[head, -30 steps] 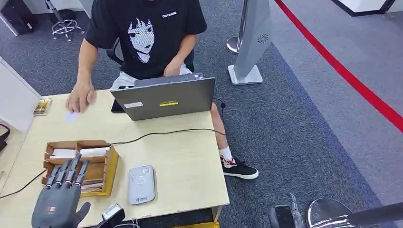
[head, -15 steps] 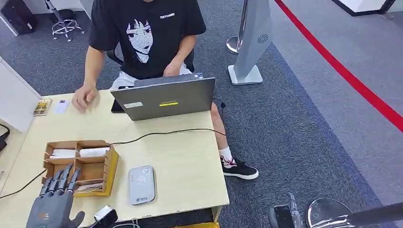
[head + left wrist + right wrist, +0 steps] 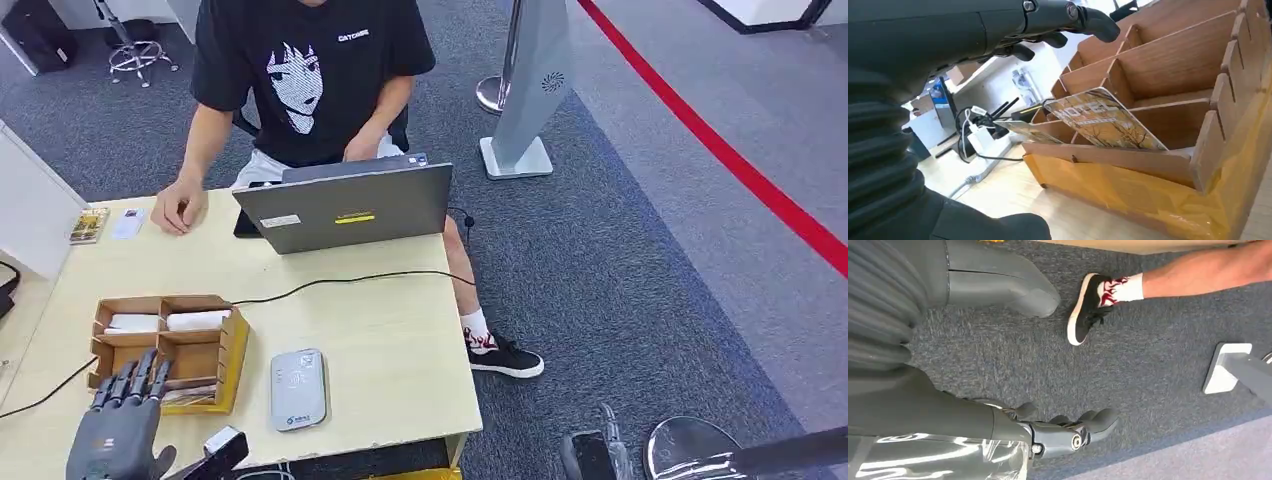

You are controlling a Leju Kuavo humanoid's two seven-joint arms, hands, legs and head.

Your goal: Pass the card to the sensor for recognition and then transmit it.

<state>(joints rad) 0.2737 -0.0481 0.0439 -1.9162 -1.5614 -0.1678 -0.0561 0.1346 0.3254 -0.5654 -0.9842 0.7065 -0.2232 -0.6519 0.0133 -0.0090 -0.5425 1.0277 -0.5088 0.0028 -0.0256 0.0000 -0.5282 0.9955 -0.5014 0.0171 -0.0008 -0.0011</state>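
My left hand (image 3: 122,420) hovers at the table's near left corner, fingers stretched out over the front edge of the wooden card box (image 3: 228,345), holding nothing. In the left wrist view the hand (image 3: 998,25) is above the box (image 3: 1158,165), where a printed hotel card (image 3: 1103,120) leans in the nearest compartment, untouched. More cards (image 3: 190,393) lie in the box's front slot. The grey card sensor (image 3: 298,388) lies flat to the right of the box. My right hand (image 3: 1013,425) hangs open over the carpet beside the table.
A person sits across the table behind a grey laptop (image 3: 345,207), one hand (image 3: 180,212) resting near a white card (image 3: 128,223) at the far left. A black cable (image 3: 340,280) crosses the table. Their shoe (image 3: 1085,307) is on the carpet near my right hand.
My left hand has drawn back and down toward the table's near edge. The person's hand laid the white card at the far left and pulled back toward the laptop.
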